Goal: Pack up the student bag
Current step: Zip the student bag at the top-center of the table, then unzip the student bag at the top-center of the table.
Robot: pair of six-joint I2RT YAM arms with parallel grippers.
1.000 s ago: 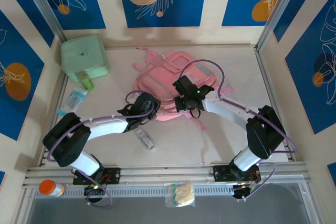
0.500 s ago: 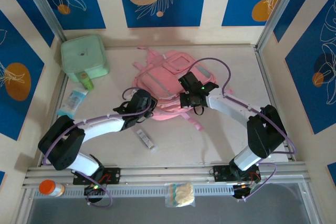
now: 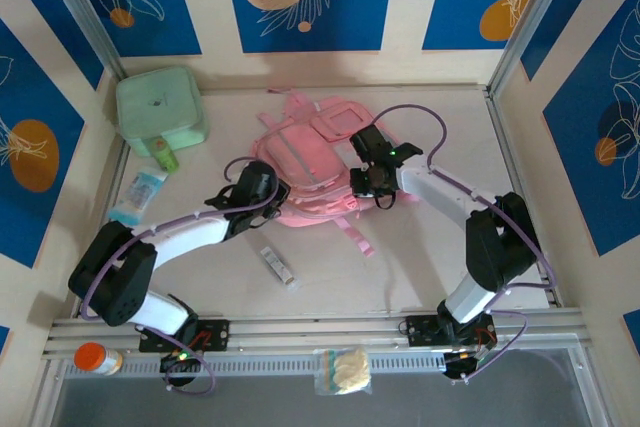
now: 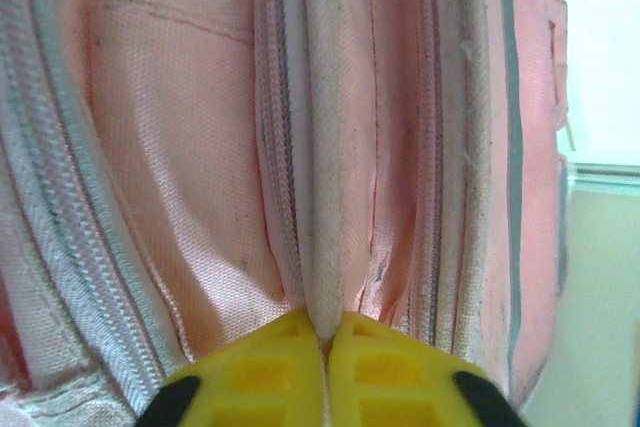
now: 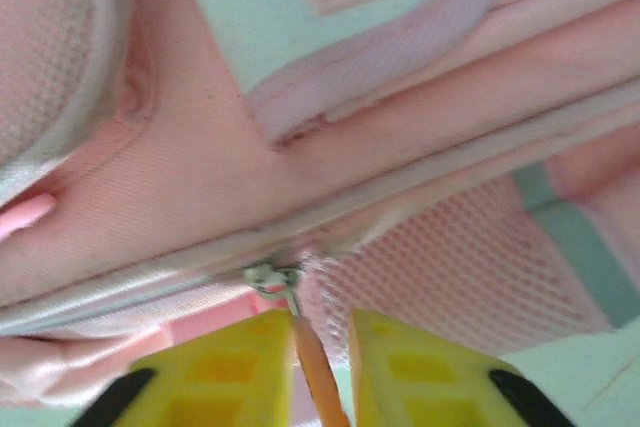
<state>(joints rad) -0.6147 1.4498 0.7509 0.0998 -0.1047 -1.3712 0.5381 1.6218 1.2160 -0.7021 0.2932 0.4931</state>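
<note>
The backpack (image 3: 305, 162) lies flat in the middle of the table (image 3: 430, 267), toward the far side. My left gripper (image 4: 325, 335) pinches a ridge of its fabric. My right gripper (image 5: 322, 332) stands slightly apart around the orange zipper pull (image 5: 312, 362) (not clamping it, I judge). If I tug now, the pull may slip free. Or the thin fold escapes my left grip and the backpack drags instead of opening.

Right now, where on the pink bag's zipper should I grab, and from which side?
Grab the orange pull tab, not the small metal slider it hangs from. The tab is a thin strip trailing off the bag toward the right gripper, so come in along its length from that side and pinch across it. The slider sits tight against the seam.
</note>
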